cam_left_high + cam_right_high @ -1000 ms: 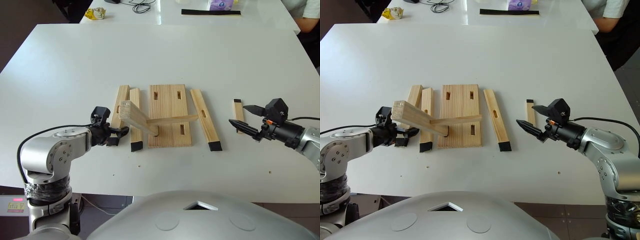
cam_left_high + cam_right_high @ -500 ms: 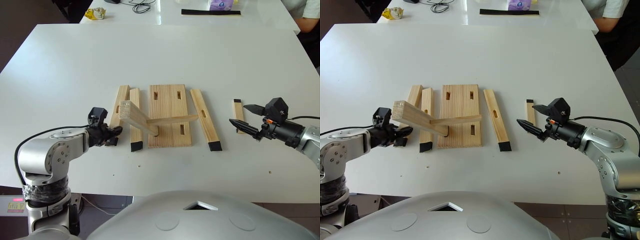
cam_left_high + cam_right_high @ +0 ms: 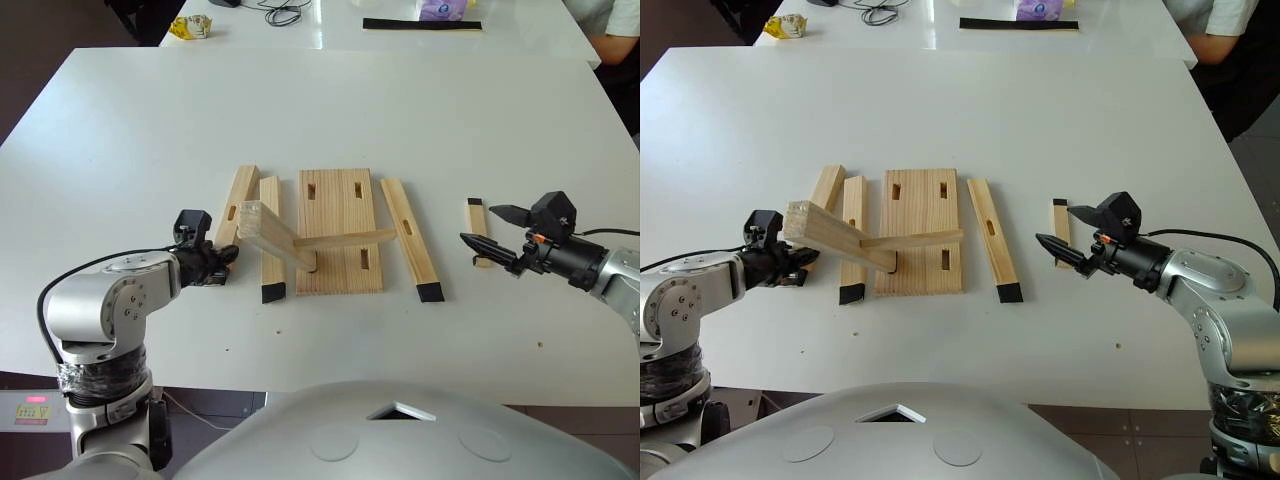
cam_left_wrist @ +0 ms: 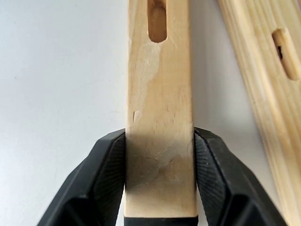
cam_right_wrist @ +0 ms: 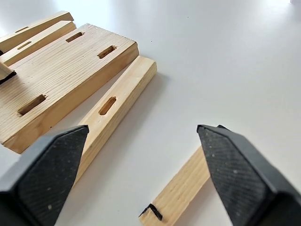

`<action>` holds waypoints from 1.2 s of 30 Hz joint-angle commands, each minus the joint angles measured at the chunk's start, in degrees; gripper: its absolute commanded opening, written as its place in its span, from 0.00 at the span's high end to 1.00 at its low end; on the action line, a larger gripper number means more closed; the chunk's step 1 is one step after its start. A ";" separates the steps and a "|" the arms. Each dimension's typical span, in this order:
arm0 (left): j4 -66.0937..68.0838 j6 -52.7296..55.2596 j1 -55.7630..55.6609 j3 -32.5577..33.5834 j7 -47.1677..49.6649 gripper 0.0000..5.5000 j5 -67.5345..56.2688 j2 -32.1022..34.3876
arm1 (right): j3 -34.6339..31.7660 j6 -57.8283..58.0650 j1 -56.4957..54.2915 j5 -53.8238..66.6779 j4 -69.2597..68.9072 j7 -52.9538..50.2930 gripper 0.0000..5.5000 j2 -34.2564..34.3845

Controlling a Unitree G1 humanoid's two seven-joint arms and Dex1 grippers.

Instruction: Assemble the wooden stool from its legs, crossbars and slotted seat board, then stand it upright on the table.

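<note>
Seat board [image 3: 340, 215] lay flat mid-table, nearer the front edge than the back. One leg [image 3: 268, 233] was already seated in its near-left slot, leaning toward the left edge, with a crossbar [image 3: 350, 239] running from it across the board. A second leg [image 3: 270, 215] lay just left of the board, and an outer leg [image 3: 241, 195] lay beside that, toward the left edge. Another leg [image 3: 408, 235] lay just right of the board. Change noted: a second before, the left gripper [image 3: 216, 262] sat spread at the near end of the outer leg. It had since clamped, with both fingers [image 4: 110, 155] pressed against the leg's sides just above the black foot. The leg itself had not left the table [image 3: 150, 120]. The right gripper [image 3: 484, 227] had crept slightly toward the back edge and stayed spread wide around the short crossbar [image 5: 181, 188] toward the right edge, gripping nothing. Judgement: the grasp on the outer leg was made, so the lift toward a free slot could follow. The leaning leg stood close by and could be knocked on the way.
</note>
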 commanded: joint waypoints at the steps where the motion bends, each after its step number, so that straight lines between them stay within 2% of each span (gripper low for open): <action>1: 6.39 -8.29 -5.39 -1.13 2.50 0.63 6.34 3.13 | -2.40 2.32 -4.60 1.95 2.67 -2.57 0.23 1.43; 6: 16.13 -19.88 -14.87 0.01 2.19 0.63 10.91 5.49 | -5.33 -0.15 -10.56 2.76 6.20 -7.39 0.23 5.83; 10: 19.41 -31.07 -20.98 -3.91 -6.15 0.63 10.16 7.31 | -5.65 -1.13 -15.09 4.39 9.42 -6.34 0.23 7.10; 14: 21.15 -42.24 -25.72 -7.89 -16.58 0.63 7.46 4.94 | -3.47 5.79 -22.12 9.95 13.31 -3.64 0.23 7.68; 18: 24.83 -50.70 -29.56 -11.28 -22.65 0.63 6.52 0.88 | -1.41 4.33 -29.79 10.07 17.38 -3.15 0.23 9.82; 23: 27.86 -55.59 -32.87 -11.08 -33.06 0.63 -0.78 -3.92 | 0.64 4.32 -37.78 12.32 23.11 4.73 0.23 10.02; 28: 33.51 -59.59 -34.69 -12.83 -46.56 0.63 -3.67 -2.37 | 7.09 -0.48 -42.42 7.43 28.56 11.74 0.23 10.77; 36: 43.02 -69.64 -38.58 -16.49 -60.19 0.63 -0.72 -2.58 | 8.74 -0.31 -48.15 9.25 27.28 19.31 0.23 10.11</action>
